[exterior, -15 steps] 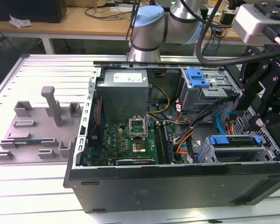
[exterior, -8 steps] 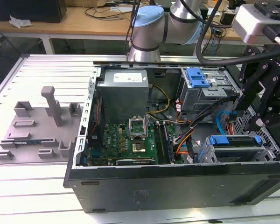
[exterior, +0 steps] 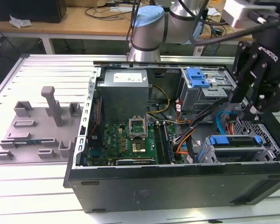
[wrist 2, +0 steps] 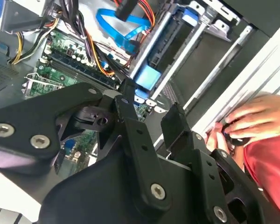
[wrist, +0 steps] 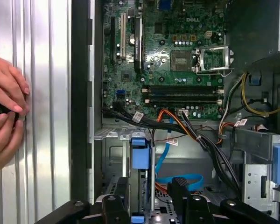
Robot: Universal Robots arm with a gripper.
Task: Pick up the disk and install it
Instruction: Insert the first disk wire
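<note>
1. Currently, the disk is seen inside the computer case. It stands on edge in the drive cage at the end of the case on the exterior view's right, with its blue carrier rail uppermost.
2. The end effector is positioned above the disk, within the case opening; its fingers are spread apart and nothing is gripped.
3. The disk is judged rigid and fairly heavy for its size. Its smooth metal faces may slip, and its internals are likely harmed by knocks.
4. Hold is best taken across the two flat faces, near the middle; the plastic rail is judged springy and less trustworthy.
5. Cables are seen close beside the cage inside the case.
</note>
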